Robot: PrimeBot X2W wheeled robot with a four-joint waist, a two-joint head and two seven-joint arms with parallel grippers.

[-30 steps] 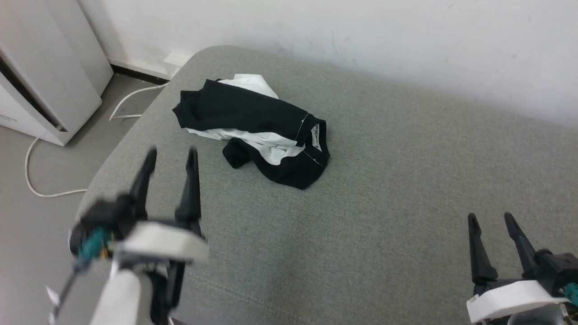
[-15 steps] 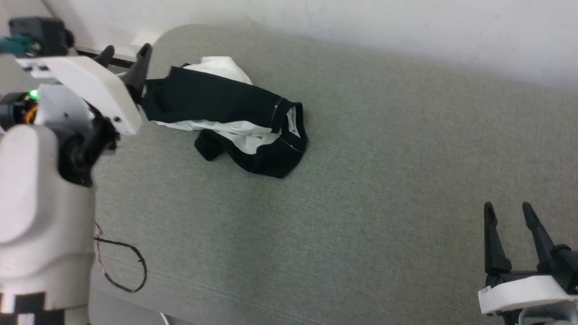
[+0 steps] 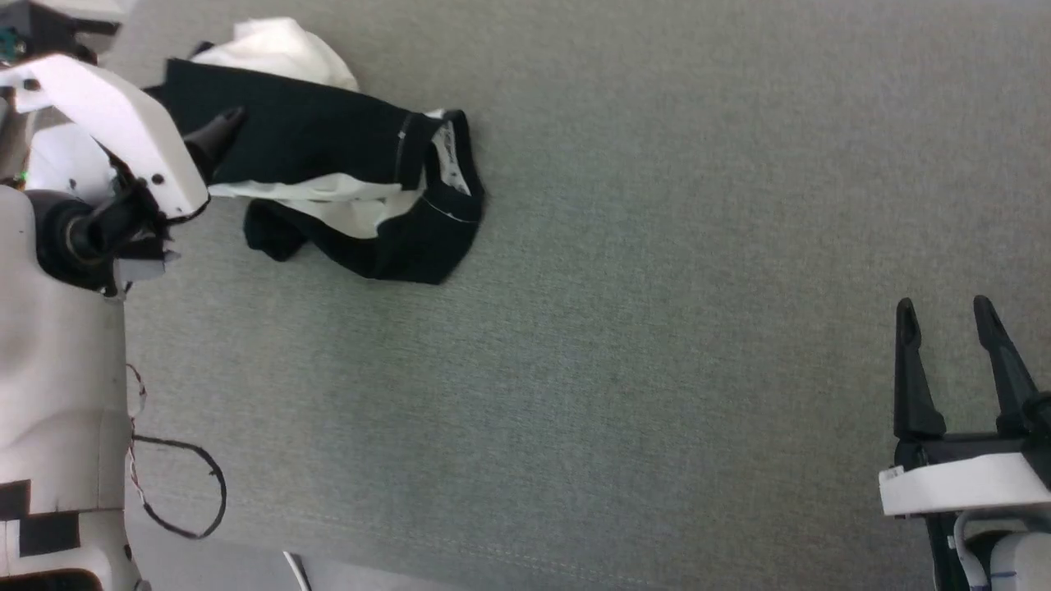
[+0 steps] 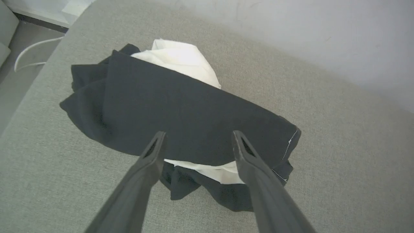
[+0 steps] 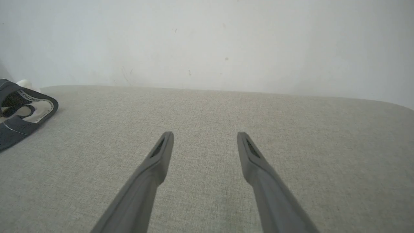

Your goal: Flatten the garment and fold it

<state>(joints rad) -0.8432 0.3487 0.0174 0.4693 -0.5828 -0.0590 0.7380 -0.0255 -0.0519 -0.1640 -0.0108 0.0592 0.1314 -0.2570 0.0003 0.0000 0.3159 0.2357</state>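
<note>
A crumpled garment (image 3: 328, 148), black cloth lapped over white, lies bunched at the far left of a grey cushion (image 3: 657, 246). It sits close to the cushion's rounded left edge. Beyond that edge the left wrist view shows floor (image 4: 9, 97) and a pale cable (image 4: 35, 53). The garment's small white neck label (image 3: 447, 156) is at its right end. The left gripper (image 4: 199, 134) is at the garment's near side, its two dark fingers spread wide and holding nothing. The tips appear to hang well above the black fold, not touching it. The right gripper (image 3: 944, 305) is at the near right, fingers likewise spread and empty, well apart from the garment, with a broad stretch of cushion between them. A white wall (image 5: 207, 38) rises behind the cushion's far edge. A stitched seam (image 3: 410, 538) runs along near the front edge.
</note>
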